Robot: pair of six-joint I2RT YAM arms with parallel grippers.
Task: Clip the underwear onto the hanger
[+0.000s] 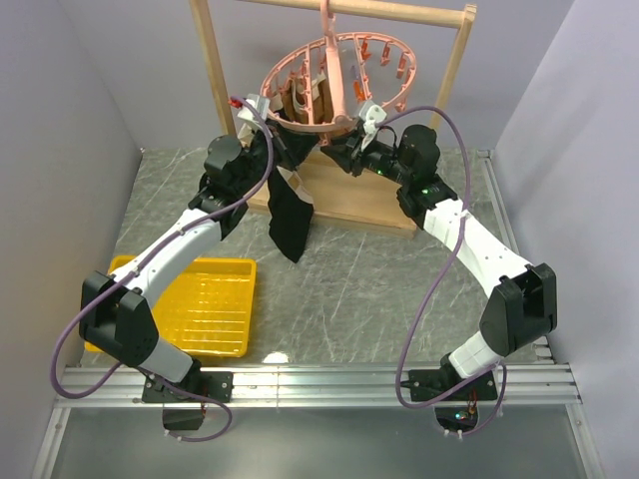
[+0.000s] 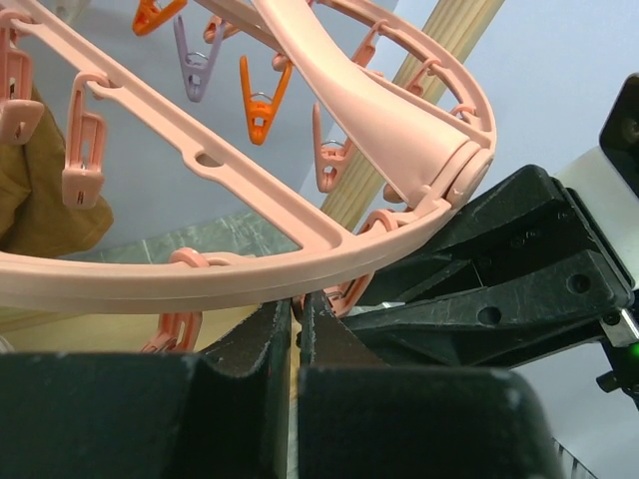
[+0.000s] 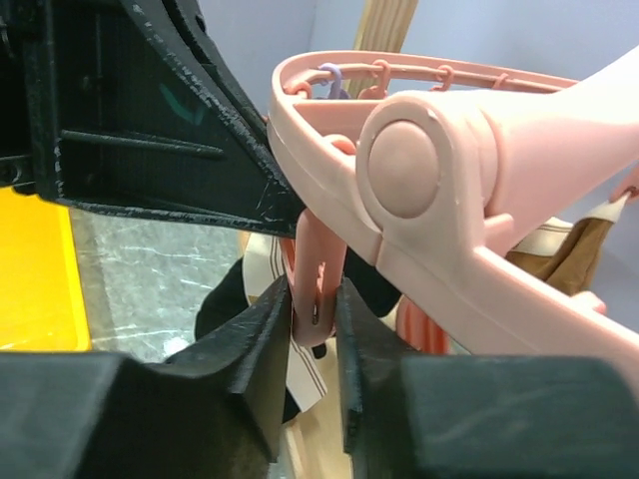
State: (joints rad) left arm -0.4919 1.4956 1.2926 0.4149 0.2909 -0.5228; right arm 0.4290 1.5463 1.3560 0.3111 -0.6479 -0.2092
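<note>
Black soft-fabric underwear with a tan-pink waistband hangs in a long drape below the near-left rim of the salmon-pink plastic oval ring hanger, clear of the table. Its top end meets the left tool. From that wrist, the left tool's fingers stand together just under the hanger's rim, though the fabric between them cannot be made out there. Seen from the right wrist, part of the dark cloth shows low behind the fingers.

On the near-right side of the ring, the right tool reaches in under the round joint of the crossbar. Its two fingers are closing on either side of a small salmon-pink dangling peg.

An orange peg and a lilac peg dangle from an inner bar, and a brown cloth hangs inside the ring. The hanger's hook sits on a light wooden rack frame, which stands on a grey marbled table. A yellow plastic tray lies near the left arm.
</note>
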